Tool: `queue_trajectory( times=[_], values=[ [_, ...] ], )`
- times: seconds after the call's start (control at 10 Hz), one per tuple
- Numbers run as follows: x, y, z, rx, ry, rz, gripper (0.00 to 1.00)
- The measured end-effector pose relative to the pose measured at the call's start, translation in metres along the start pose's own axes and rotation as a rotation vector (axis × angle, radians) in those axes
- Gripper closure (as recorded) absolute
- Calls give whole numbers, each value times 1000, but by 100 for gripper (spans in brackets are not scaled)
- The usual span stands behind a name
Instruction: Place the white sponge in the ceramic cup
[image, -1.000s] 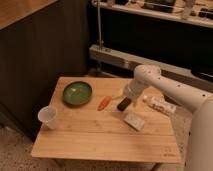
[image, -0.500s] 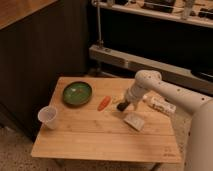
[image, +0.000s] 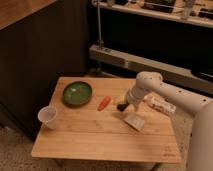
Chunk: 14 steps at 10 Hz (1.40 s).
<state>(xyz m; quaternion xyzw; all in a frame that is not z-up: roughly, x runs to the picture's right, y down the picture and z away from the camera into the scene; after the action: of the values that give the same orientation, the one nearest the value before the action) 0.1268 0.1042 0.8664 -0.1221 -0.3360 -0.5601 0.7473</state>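
Observation:
The white sponge (image: 135, 121) lies flat on the wooden table (image: 95, 135), right of centre. The ceramic cup (image: 48, 117) stands upright near the table's left edge, far from the sponge. My gripper (image: 126, 107) hangs from the white arm just above the sponge's upper left corner, close to the table top. A black oblong block (image: 120, 106) sits at the gripper's lower end, partly hidden by it.
A green bowl (image: 76, 93) stands at the back left of the table. A small orange carrot-like item (image: 104, 103) lies near the middle. A long white tube with red marks (image: 161, 105) lies at the right edge. A dark cabinet stands at the left, a metal rail behind.
The gripper has moved lower and slightly towards the sponge. The objects on the table have not moved.

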Motion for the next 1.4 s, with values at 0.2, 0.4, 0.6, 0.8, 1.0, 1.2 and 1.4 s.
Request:
queue_trajectory(
  times=[0.2, 0.4, 0.6, 0.8, 1.0, 1.2, 1.4],
  values=[
    [0, 4, 0, -1, 0, 2, 20],
    [-1, 4, 2, -3, -7, -6, 20],
    [-3, 6, 3, -5, -9, -8, 20],
    [-3, 8, 4, -6, -10, -9, 20],
    [-4, 9, 5, -8, -15, -14, 20],
    [-5, 11, 6, -12, -18, -20, 20],
    [-6, 12, 7, -13, -19, -22, 20]
  ],
)
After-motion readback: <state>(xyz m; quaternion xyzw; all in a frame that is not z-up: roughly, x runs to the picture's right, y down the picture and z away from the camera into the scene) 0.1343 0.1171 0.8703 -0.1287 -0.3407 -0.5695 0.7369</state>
